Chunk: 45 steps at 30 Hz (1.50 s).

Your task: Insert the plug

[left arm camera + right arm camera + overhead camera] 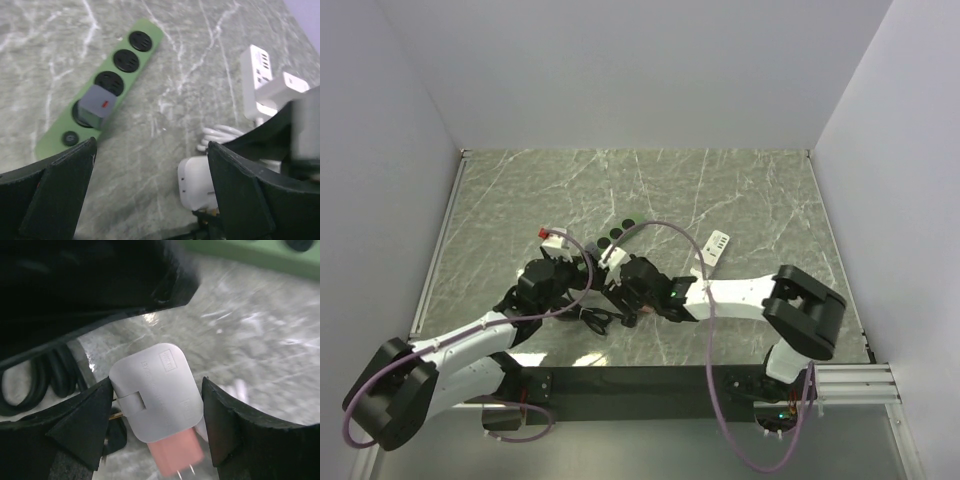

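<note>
A white plug [157, 390] is held between the fingers of my right gripper [156, 390]. Its left edge touches the left finger [85, 425], and its right edge touches the right finger [235, 425], so the jaws are closed on it. A blurred pink plug [177, 452] with two prongs lies just under it. The green power strip [107, 80] has a grey plug [97, 106] in one socket and three free sockets. My left gripper [151, 150] is open over bare marble, and the white plug [197, 182] is by its right finger.
A white power strip [260, 75] and a coiled white cable [220, 136] lie to the right of the green strip. Black cable loops [45, 375] sit beside the right gripper. Both grippers [620, 285] work close together at the table's near middle; a white bar [717, 245] lies further back.
</note>
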Motion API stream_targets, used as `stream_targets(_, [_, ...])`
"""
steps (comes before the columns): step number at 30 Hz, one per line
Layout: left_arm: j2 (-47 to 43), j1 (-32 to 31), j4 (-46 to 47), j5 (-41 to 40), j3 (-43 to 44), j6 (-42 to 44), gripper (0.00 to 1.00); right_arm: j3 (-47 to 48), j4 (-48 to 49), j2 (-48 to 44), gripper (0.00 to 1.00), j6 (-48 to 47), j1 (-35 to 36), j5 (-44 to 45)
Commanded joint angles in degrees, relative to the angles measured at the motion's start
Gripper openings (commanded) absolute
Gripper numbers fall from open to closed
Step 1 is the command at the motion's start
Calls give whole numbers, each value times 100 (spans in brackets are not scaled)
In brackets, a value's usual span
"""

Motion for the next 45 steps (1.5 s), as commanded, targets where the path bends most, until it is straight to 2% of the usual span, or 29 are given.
stream_targets(1, [211, 9, 464, 857, 105, 64, 98, -13, 271, -796, 34, -398, -32, 248])
stream_targets(6, [230, 9, 815, 1742, 27, -93, 98, -110, 244, -1463, 33, -574, -24, 222])
stream_targets(12, [98, 9, 1334, 2500, -131, -287, 99, -338, 358, -1825, 33, -601, -15, 143])
stream_targets(22, [730, 9, 1826, 3160, -61, -533, 98, -725, 692, -2361, 33, -733, 187, 161])
stream_targets(29, [923, 9, 2459, 3906, -96, -920, 94, -839, 868, -2546, 33, -900, 310, 64])
stream_targets(32, [1108, -8, 2845, 4188, -96, -1166, 83, -839, 947, -2520, 33, -988, 389, 107])
stream_targets(33, [1221, -17, 3020, 4345, -96, -1271, 77, -831, 965, -2502, 33, -1023, 416, 212])
stream_targets(38, [1459, -114, 3084, 4575, -17, -1342, 54, -848, 1053, -2519, 33, -1119, 451, 371])
stream_targets(39, [1503, -131, 3075, 4628, 18, -1325, 47, -865, 1070, -2537, 33, -1128, 451, 380])
stream_targets(41, [1609, -158, 3110, 4681, 44, -1325, 38, -857, 1070, -2563, 34, -1155, 451, 423])
stream_targets(42, [1644, -167, 3136, 4707, 53, -1342, 29, -857, 1062, -2572, 34, -1163, 451, 433])
stream_targets(44, [1706, -184, 3198, 4804, 71, -1351, 21, -857, 1053, -2599, 36, -1199, 451, 485])
stream_targets(45, [1715, -184, 3268, 4821, 62, -1377, 10, -848, 1027, -2616, 36, -1207, 451, 512])
